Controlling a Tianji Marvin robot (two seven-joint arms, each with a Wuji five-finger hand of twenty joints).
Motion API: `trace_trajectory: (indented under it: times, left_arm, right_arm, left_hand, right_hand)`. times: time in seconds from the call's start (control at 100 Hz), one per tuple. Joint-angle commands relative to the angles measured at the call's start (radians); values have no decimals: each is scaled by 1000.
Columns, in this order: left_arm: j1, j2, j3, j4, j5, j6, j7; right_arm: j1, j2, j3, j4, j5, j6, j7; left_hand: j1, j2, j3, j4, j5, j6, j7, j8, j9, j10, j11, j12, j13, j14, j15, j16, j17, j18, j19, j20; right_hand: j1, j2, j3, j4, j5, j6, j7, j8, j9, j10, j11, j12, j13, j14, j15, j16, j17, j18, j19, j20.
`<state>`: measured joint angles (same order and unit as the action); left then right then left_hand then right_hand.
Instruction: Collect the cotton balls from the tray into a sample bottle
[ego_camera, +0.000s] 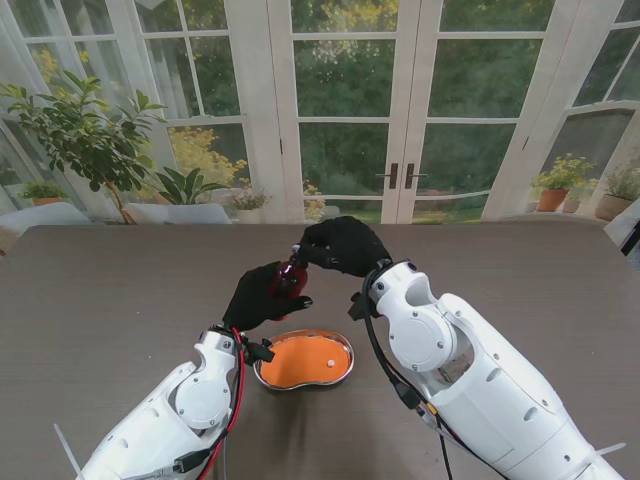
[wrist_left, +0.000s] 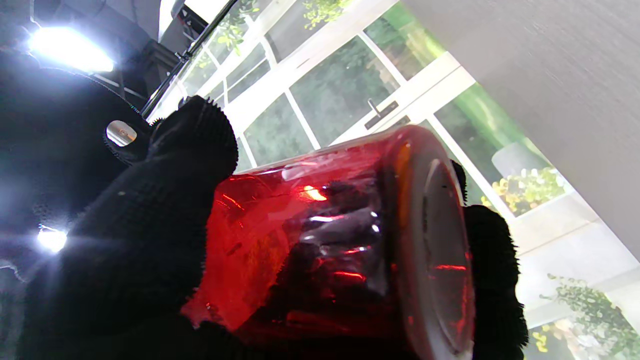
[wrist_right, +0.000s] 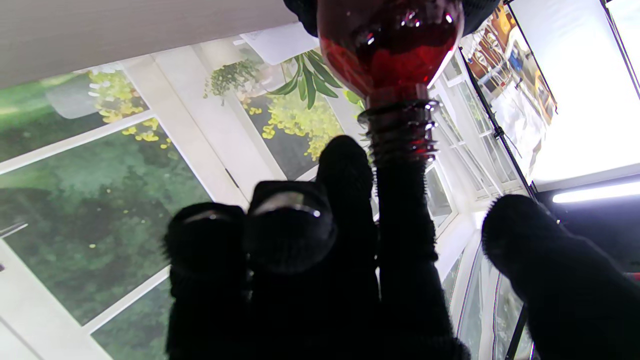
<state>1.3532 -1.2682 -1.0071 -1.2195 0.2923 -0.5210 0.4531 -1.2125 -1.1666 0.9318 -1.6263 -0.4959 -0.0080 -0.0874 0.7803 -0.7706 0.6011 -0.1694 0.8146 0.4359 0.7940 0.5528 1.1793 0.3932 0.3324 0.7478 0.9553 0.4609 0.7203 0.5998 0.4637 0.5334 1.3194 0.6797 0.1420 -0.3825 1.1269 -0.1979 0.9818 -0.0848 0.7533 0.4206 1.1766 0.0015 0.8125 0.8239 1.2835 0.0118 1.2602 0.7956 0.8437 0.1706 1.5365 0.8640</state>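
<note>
Near edge, centre of frame: kidney-shaped metal tray with orange inside (ego_camera: 340, 375), one small white cotton ball (ego_camera: 333, 362) left in it. Ball looks light and soft, squashes easily; pinch it gently from the top with fingertips. Just beyond, mid-frame: left hand (ego_camera: 262, 297) clamped round red translucent glass sample bottle (ego_camera: 290, 277), held in the air. Glass is stiff, slick, breakable. Right hand (ego_camera: 343, 245) at bottle's threaded neck, one finger touching; whether it's holding anything, cannot tell.

Glossy red bottle (wrist_left: 325, 235) — shiny metal tray (ego_camera: 345, 352), matt table (ego_camera: 120, 290).
</note>
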Motion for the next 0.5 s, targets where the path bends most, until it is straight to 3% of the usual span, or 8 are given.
trace_trajectory:
  times: [0.0,0.49]
  left_arm:
    - [-2,-3,1,-6,-1,-5,-19]
    - [4,-2,5,-18,-3,12,-22]
  right_arm:
    - [-7,-3,6,-8,5,5,5]
    - [-15,-11,24,-11,10,7,-32]
  left_hand:
    - [151,176,176,8,126,-288,106,11,69,-136,-1,-10,-2,-26,12,11,-39,-57,-28,-7]
    - [149,176,177,9,126,-290,105,13,67,-137,-1,-9,-1,-29,12,11,-38,-60,-28,-8]
  right_hand:
    - [-34,4,-24,40,-38,21,-27,27,-19,13,-3,-4,31,16,-1,-8,-5,25,29,19]
    - [9,-62,7,39,-46,4,-25,30,-19,12,0,-5,31,12,1,-6,-3,25,28,18]
